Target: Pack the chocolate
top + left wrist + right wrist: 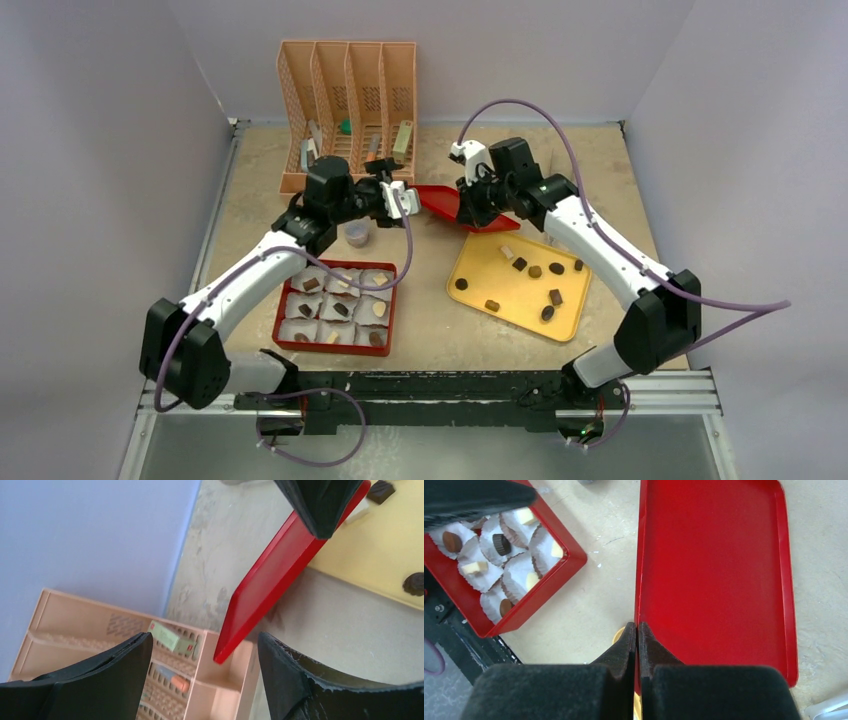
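Chocolate pieces (535, 271) lie scattered on a yellow tray (510, 288). More chocolate (341, 309) sits in white paper cups inside a red box (284, 316). My right gripper (468, 205) is shut on the rim of a flat red lid (437, 202) and holds it tilted above the table. In the right wrist view the gripper (637, 626) pinches the lid (719, 565) at its edge, and the box (549, 587) with chocolate (501, 542) lies beyond. My left gripper (205, 640) is open, its fingers on either side of the lid's (280, 570) free corner without touching it.
A peach slotted organizer (348, 110) holding small items stands at the back, close behind the left gripper. A small grey cup (356, 234) stands just behind the red box. Walls enclose the table on three sides.
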Robot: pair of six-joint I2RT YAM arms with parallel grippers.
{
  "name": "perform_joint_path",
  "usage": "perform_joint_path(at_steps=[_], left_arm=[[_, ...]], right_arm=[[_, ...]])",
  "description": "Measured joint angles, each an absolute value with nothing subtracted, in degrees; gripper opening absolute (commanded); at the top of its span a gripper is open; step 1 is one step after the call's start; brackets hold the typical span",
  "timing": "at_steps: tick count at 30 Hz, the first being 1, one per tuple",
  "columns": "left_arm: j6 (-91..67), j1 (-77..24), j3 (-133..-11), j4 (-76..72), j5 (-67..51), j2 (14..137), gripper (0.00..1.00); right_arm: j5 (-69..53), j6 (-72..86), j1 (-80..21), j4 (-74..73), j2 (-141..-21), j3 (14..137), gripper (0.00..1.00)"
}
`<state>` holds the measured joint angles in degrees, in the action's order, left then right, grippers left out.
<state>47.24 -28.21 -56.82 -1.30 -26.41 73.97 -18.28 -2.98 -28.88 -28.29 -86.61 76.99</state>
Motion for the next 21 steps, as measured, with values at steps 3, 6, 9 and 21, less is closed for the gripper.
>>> perform_joint_path(at_steps=[3, 6, 9, 21], left_arm=[[48.8, -28.2, -59.7, -0.5, -30.6, 77.8, 0.76], [51.9, -28.2, -63.1, 3.8, -34.1, 82.2, 0.75], [55.5, -28.2, -66.3, 9.6, -36.5, 85.6, 0.74], [59.7, -29.5, -67.1, 12.9, -40.3, 88.6, 0.65]], right_arm=[[-19.2, -2.7, -29.3, -28.4, -85.4, 76.8, 0.0], [-19.7, -2.5, -29.6, -28.5, -85.1, 76.8, 0.0], [-20.1, -2.5, -30.0, -28.5, -85.1, 76.8, 0.0], [-20.8, -1.1, -30.4, -27.9, -83.4, 75.4, 0.0]])
